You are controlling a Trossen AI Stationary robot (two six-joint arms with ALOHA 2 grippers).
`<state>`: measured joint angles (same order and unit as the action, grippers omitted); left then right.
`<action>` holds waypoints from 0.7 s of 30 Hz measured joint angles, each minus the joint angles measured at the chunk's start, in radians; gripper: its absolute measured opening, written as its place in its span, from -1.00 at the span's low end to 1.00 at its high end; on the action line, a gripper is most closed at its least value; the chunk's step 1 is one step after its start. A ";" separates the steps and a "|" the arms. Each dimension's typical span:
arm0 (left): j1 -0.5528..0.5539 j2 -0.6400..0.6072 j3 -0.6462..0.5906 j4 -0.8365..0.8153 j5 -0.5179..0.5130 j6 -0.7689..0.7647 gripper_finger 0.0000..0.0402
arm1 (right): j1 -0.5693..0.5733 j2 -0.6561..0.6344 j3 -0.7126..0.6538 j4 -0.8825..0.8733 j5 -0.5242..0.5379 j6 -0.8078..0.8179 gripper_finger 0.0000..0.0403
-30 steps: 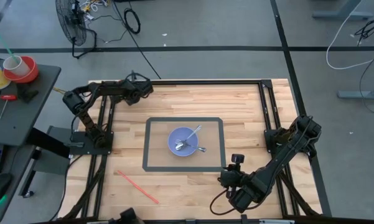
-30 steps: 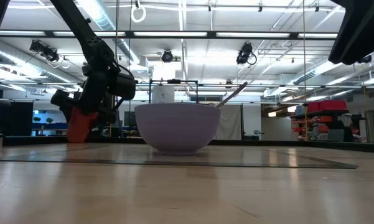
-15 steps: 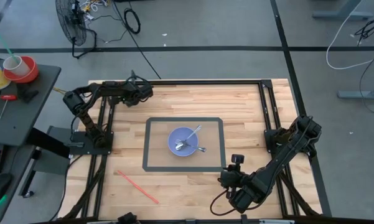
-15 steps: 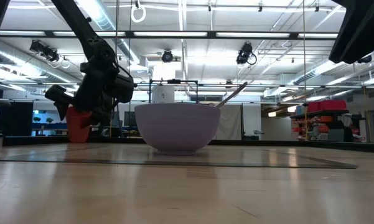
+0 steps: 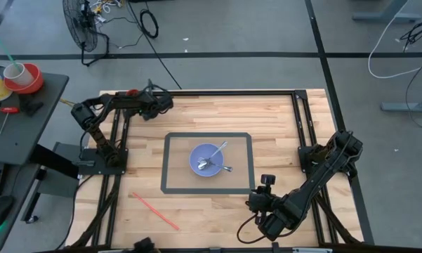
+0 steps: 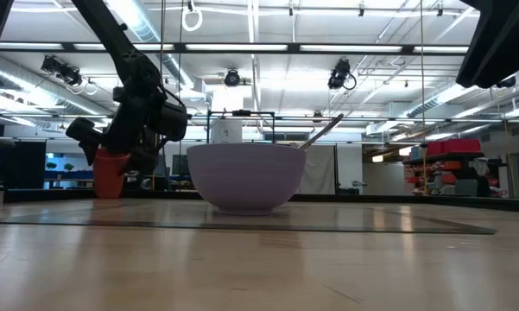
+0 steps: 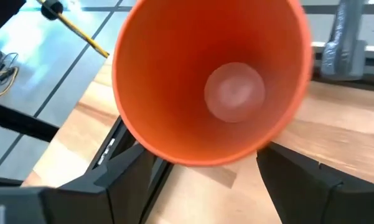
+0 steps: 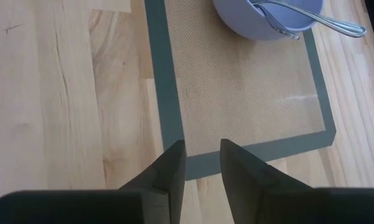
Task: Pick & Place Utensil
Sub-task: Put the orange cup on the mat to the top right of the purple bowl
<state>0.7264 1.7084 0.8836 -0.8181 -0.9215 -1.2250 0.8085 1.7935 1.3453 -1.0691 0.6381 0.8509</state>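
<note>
Left gripper (image 7: 199,165): at the table's (image 5: 267,112) far left corner, fingers spread wide around an orange cup (image 7: 215,74) and holding it, its mouth facing the wrist camera.
Right gripper (image 8: 202,163): hangs over the near right part of the table, just past the mat's (image 5: 172,165) near edge, fingers nearly together, holding nothing.
Bowl (image 5: 209,160): lavender, at the mat's middle.
Utensils (image 5: 221,149): two metal ones lie in the bowl, handles over its rim.
Red stick (image 5: 154,211): near left part of the table.

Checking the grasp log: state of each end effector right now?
Left end effector: closed on the orange cup, at the table's far left corner.
Right end effector: open, empty, over the mat edge.
</note>
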 joint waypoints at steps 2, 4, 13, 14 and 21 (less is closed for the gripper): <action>0.001 0.000 0.020 0.002 -0.004 0.016 0.42 | 0.000 0.000 0.000 0.000 0.000 0.000 -0.48; 0.002 0.000 0.044 0.001 -0.017 0.036 0.42 | 0.000 0.000 0.000 0.000 0.000 0.000 -0.48; 0.000 -0.001 0.134 -0.012 -0.032 0.126 0.42 | 0.000 0.000 0.000 0.001 0.000 0.000 -0.48; 0.000 -0.001 0.136 -0.014 -0.032 0.136 0.42 | 0.000 0.000 0.000 0.001 0.001 0.000 -0.48; -0.001 -0.001 0.138 -0.015 0.037 0.228 0.42 | 0.000 0.000 0.000 0.002 0.001 0.000 -0.48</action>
<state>0.7259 1.7077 1.0214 -0.8327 -0.8840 -0.9971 0.8085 1.7935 1.3453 -1.0676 0.6388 0.8505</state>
